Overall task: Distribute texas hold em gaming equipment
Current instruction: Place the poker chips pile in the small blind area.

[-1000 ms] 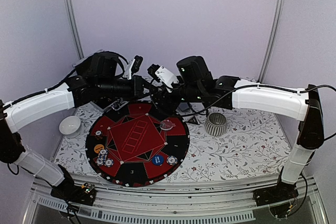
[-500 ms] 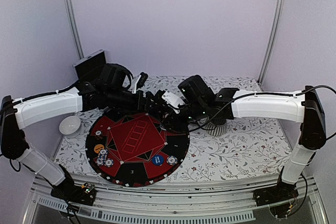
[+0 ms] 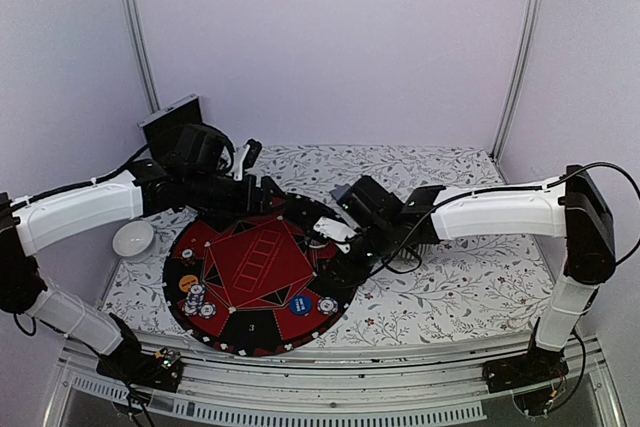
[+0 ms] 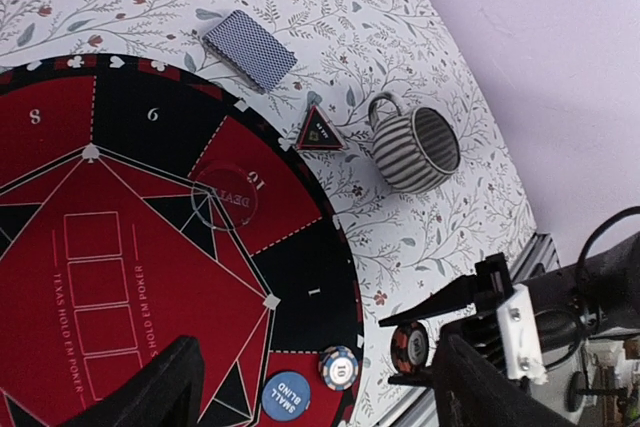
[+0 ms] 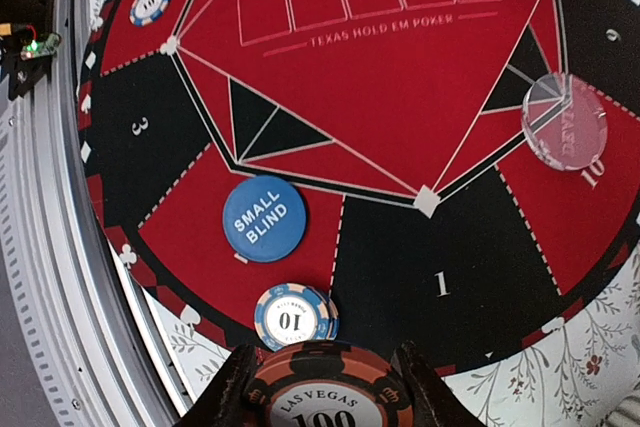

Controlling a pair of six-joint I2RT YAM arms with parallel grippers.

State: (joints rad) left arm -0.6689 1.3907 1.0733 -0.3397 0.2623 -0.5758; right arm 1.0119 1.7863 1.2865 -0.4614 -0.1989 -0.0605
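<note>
We see the right gripper (image 5: 325,379) with jaws clenched on a "LAS VEGAS 100" chip (image 5: 330,397), hovering by the "10" chip (image 5: 292,317) and blue "SMALL BLIND" disc (image 5: 264,219) on the "TEXAS HOLD EM POKER" mat (image 5: 400,87). The left gripper (image 4: 320,397) has its jaws released, spread wide.

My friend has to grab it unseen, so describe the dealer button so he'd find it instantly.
Start at the round red-and-black poker mat on the floral tablecloth and find its red wedge numbered 10. The dealer button lies flat on that wedge. Unlike the solid blue Small Blind disc and the striped chip further round, it is clear, the mat showing through.
</note>
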